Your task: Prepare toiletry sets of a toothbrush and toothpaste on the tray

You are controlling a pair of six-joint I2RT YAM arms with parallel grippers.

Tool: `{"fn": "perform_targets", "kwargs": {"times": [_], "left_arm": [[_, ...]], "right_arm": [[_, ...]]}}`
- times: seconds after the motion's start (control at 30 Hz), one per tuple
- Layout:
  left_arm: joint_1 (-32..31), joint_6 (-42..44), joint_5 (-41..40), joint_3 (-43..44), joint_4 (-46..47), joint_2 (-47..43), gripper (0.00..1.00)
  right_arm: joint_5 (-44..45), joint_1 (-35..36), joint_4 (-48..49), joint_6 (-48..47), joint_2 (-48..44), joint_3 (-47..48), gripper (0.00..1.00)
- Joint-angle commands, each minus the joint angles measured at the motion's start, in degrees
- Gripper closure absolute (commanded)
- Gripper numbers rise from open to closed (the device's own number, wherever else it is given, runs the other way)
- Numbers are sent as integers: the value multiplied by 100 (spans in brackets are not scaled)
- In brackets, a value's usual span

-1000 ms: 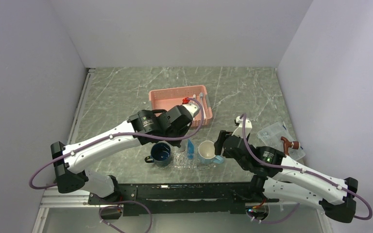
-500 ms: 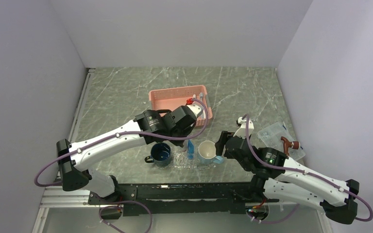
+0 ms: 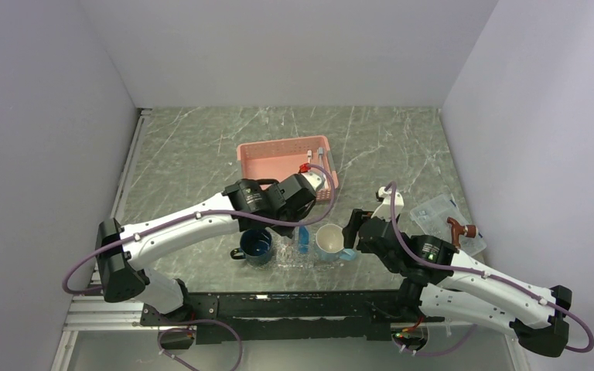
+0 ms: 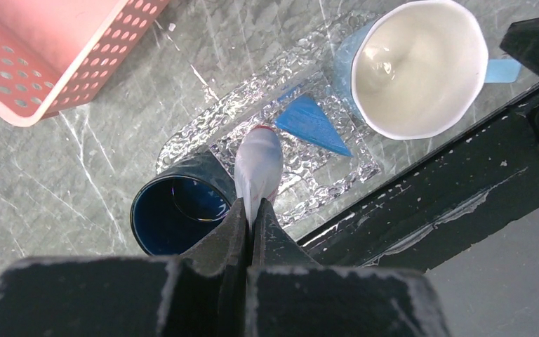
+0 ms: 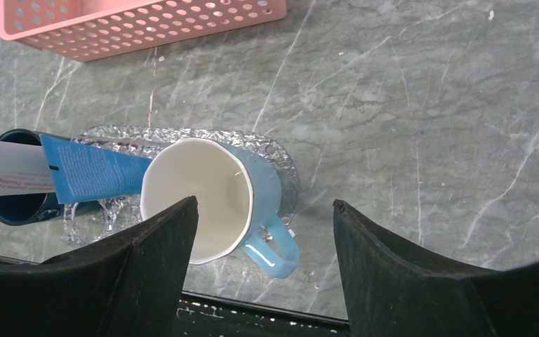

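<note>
Overhead, left fingers (image 4: 221, 242) pinch the white toothpaste (image 4: 258, 165) jutting over the tray (image 4: 189, 137); right fingers (image 5: 154, 270) gape.

Your left arm (image 3: 186, 222) and right arm (image 3: 479, 280) wear white shells over black joint housings. A purple cable (image 3: 321, 202) loops along each. The left hand (image 4: 250, 207) and right hand (image 5: 265, 203) have matte black fingers.

wide-spread right gripper (image 5: 265, 205) hangs above a pale blue mug (image 5: 196, 200) on the tray (image 5: 285, 170), blue toothpaste (image 5: 91, 172) beside it.

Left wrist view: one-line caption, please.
Left gripper shut on the white toothpaste over the tray, between dark mug and blue tube.
</note>
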Motion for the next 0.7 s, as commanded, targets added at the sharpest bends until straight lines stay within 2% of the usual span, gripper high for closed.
{"fn": "perform_targets", "kwargs": {"times": [0.0, 0.67], "left_arm": [[-31, 47, -141, -155, 354, -68, 100], [-29, 82, -89, -481, 682, 225, 100]], "right_arm": [[21, -20, 124, 37, -46, -52, 27], [-94, -10, 202, 27, 35, -96, 27]]}}
